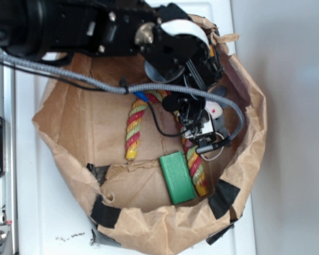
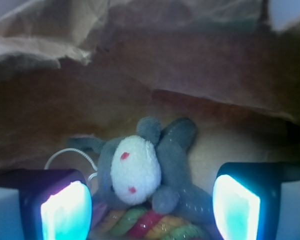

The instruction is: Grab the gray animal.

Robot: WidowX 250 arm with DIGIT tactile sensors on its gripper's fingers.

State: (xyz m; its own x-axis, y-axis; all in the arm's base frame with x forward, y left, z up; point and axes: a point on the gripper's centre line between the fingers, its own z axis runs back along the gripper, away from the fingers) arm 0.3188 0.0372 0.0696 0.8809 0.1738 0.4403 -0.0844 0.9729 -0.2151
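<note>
Gripper positioned directly above the gray animal, jaws spread wide with one pad on each side and not touching it. Gray animal lying face-up on the floor of the brown paper bag (right side, near the wall), touching the striped rope. Green block resting beside the rope's right leg.

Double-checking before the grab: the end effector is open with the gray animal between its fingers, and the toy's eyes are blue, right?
Not quite. The wrist view shows the gray animal has red eyes, not blue. The end effector is open, with the toy between its fingers.
</note>
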